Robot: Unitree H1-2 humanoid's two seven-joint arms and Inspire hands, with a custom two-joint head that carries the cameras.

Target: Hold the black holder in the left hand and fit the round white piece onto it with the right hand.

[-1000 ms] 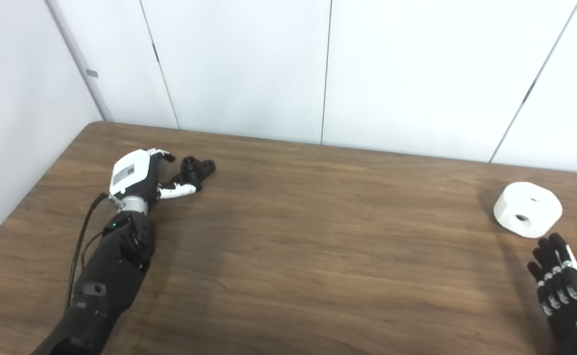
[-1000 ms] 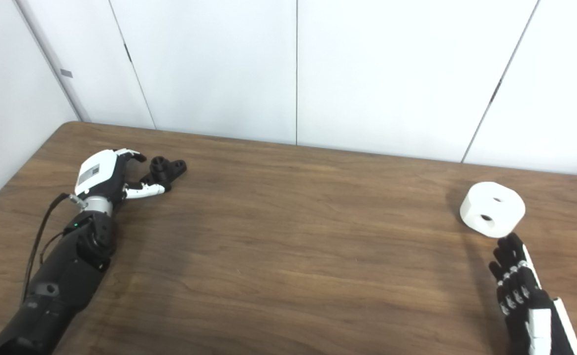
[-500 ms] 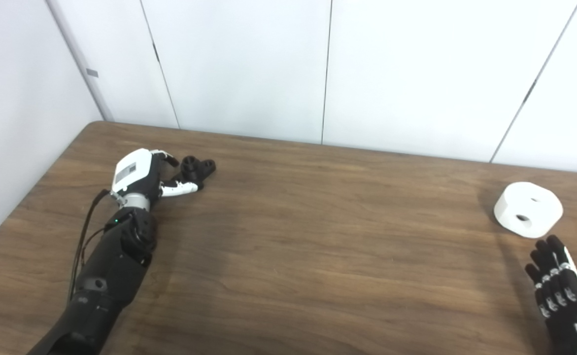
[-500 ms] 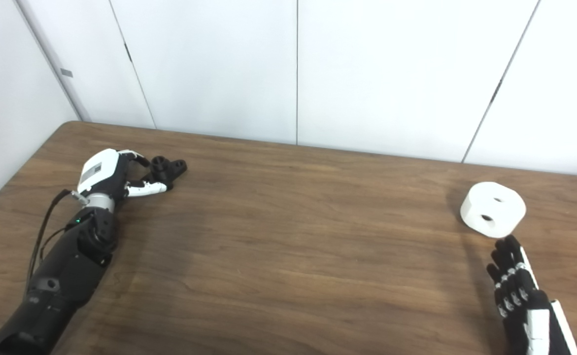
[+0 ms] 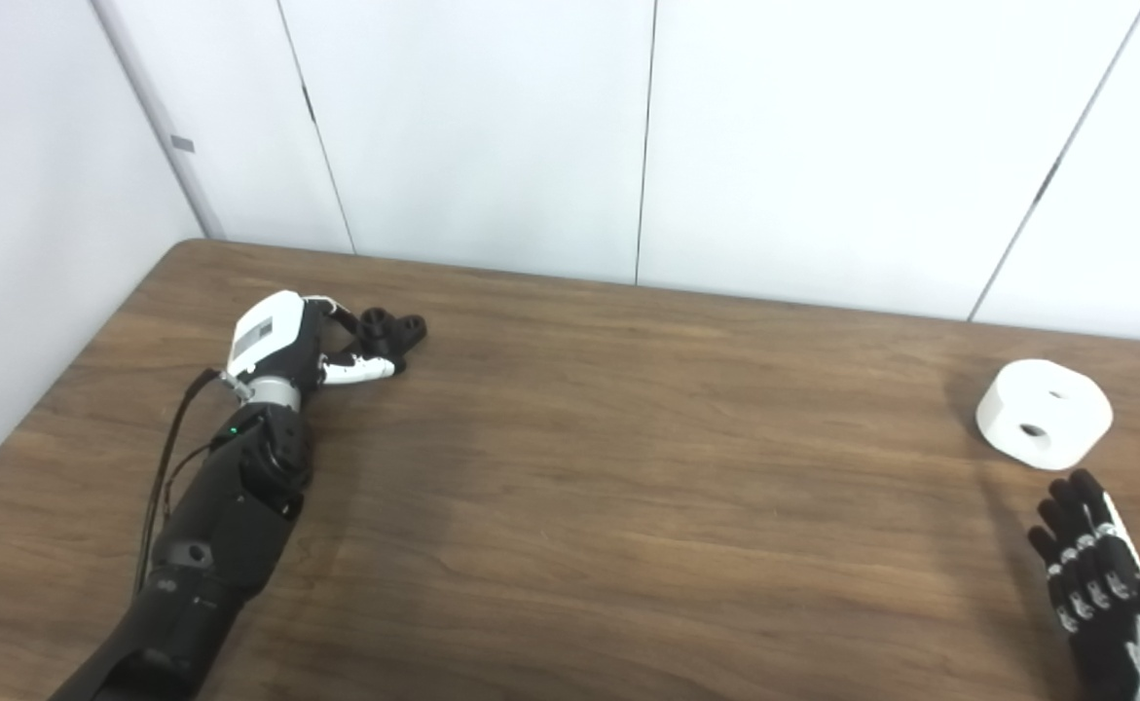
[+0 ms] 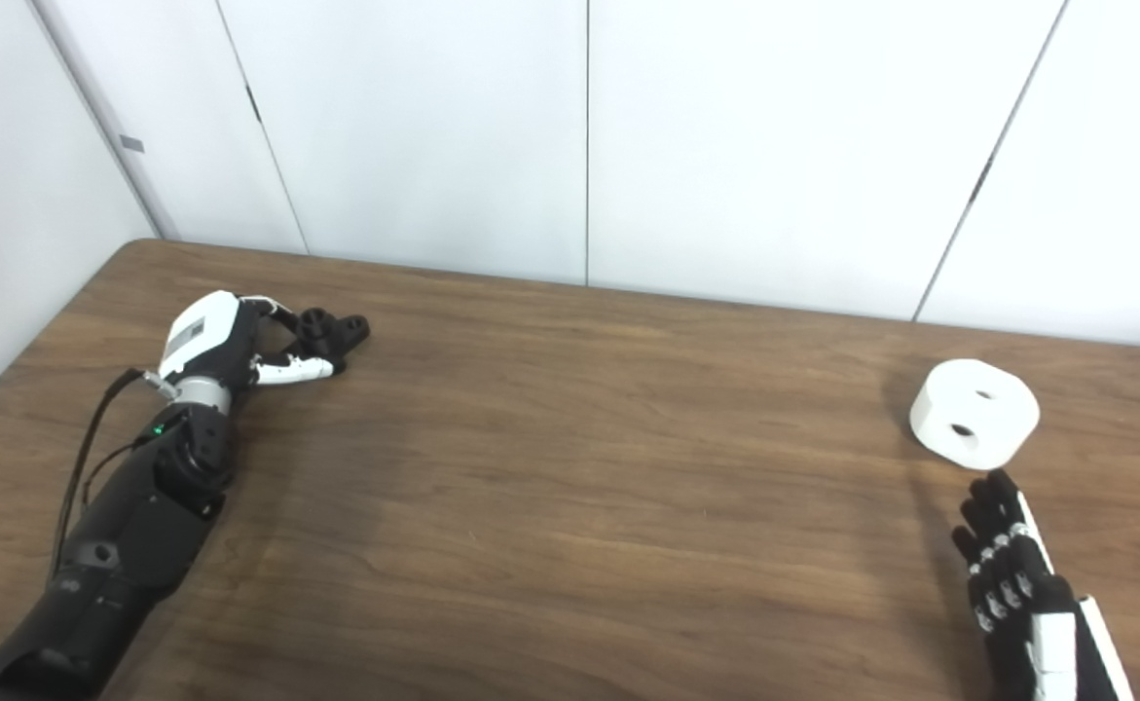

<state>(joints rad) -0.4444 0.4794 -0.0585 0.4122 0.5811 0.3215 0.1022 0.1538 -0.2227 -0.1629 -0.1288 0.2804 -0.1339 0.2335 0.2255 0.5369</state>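
Note:
The black holder [image 5: 391, 332] lies on the wooden table [image 5: 628, 467] at the far left. My left hand [image 5: 287, 343] is right beside it, fingers and thumb spread to either side of it, not closed on it. The round white piece [image 5: 1044, 413] with two holes lies flat at the far right. My right hand [image 5: 1100, 584] is open, fingers straight, just in front of the white piece and apart from it. The same scene shows in the right eye view, with the holder [image 6: 333, 332] and the white piece [image 6: 974, 413].
White wall panels [image 5: 647, 136] stand behind the table's far edge. A black cable [image 5: 165, 458] runs along my left forearm.
My left hand has moved forward and closer around the holder. My right hand has drifted slightly left and back toward the front edge. The holder and white piece have not moved.

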